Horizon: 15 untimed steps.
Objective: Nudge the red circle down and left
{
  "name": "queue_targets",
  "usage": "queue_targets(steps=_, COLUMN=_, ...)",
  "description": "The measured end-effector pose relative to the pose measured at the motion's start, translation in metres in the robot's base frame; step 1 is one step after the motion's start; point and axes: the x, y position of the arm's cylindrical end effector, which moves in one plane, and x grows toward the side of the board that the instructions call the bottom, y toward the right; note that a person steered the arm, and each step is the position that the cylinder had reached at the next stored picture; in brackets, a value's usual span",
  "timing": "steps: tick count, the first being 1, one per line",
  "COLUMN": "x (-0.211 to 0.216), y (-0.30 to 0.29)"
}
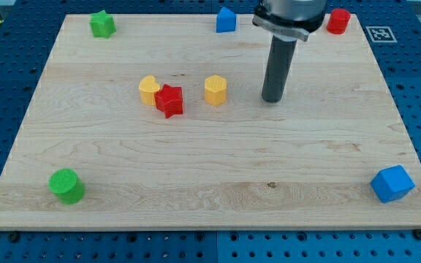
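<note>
Eight blocks [169, 100], one board [210, 183].

The red circle [338, 20] is a short upright cylinder. It lies toward the view's upper right of my tip [272, 99], well apart from it.

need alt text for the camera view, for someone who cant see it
My tip rests on a wooden board right of a yellow hexagon, well below-left of the red circle at the view's top right. A yellow heart touches a red star; green and blue blocks sit near the edges.
</note>
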Motion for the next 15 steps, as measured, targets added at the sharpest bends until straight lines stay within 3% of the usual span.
queue_targets(steps=4, x=-0.003, y=-0.117)
queue_targets(steps=7, x=-0.016, y=0.216)
queue_targets(steps=8, x=-0.026, y=0.249)
queue_targets(steps=9, x=-0.075, y=0.249)
queue_targets(steps=10, x=-0.175, y=0.249)
queue_targets(steps=11, x=-0.211, y=0.248)
queue_targets(steps=14, x=-0.195, y=0.134)
queue_targets(steps=15, x=-0.174, y=0.131)
